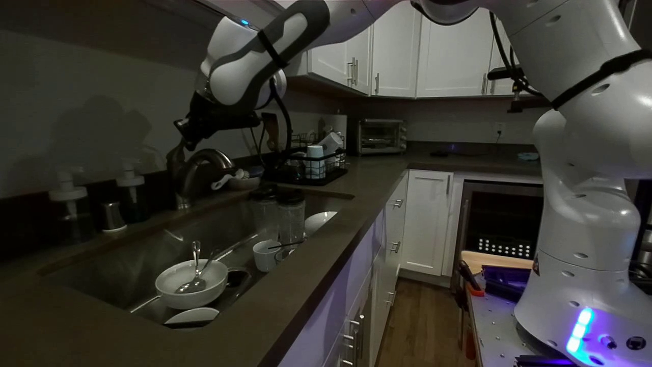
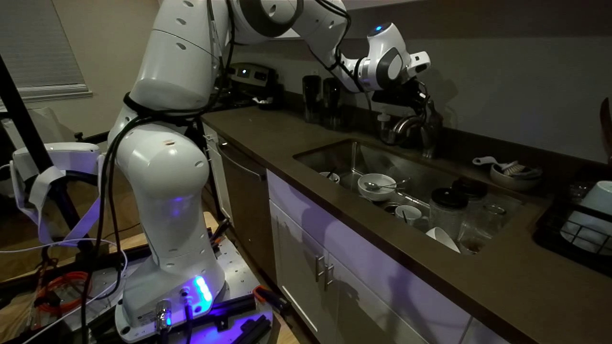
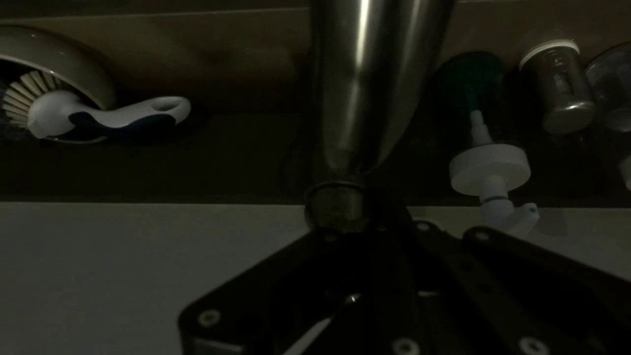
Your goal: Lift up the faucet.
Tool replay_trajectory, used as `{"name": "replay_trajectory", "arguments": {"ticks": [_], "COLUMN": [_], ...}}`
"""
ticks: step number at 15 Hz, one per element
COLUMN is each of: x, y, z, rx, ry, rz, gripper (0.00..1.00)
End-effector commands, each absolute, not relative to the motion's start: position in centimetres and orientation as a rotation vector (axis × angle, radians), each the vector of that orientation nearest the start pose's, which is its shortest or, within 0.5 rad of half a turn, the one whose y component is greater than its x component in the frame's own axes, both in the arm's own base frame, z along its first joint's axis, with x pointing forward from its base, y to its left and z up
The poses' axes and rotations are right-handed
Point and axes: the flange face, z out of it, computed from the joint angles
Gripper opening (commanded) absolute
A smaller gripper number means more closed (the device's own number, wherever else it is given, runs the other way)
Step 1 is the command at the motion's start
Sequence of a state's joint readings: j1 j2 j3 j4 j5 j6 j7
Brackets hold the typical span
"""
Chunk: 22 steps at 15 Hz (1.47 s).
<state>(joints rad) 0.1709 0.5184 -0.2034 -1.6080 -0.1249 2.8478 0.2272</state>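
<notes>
The faucet is dark brushed metal with an arched spout, standing behind the sink. It also shows in an exterior view, where its lever rises at the top. In the wrist view the faucet is a thick shiny column narrowing to a ringed end at the jaws. My gripper looks shut, its dark fingertips together beside that end; nothing shows between them. In both exterior views the gripper is at the top of the faucet, by the lever; it also shows there. Whether it touches is too dark to tell.
The sink holds a white bowl, a mug and black-lidded jars. White-capped dispensers stand beside the faucet. A brush lies in a bowl. A dish rack stands farther along the counter. The wall is close behind.
</notes>
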Motion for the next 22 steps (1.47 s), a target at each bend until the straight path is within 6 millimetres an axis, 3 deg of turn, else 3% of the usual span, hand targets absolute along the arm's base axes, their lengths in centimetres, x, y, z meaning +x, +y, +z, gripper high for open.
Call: {"name": "replay_trajectory", "arguments": {"ticks": [1,8,15,22], "x": [73.1,74.4,74.0,74.3], "y": [0.4,-1.1,0.1,1.3], "z": [43.0,45.1,44.3,43.4], "rx": [-3.025,-3.014,-3.003,-3.019], "ry": [0.144,0.155,0.146,0.196], "rz": [-1.205,-1.242,-1.192,-1.269], "gripper": [0.0,0.0,0.0,0.0]}}
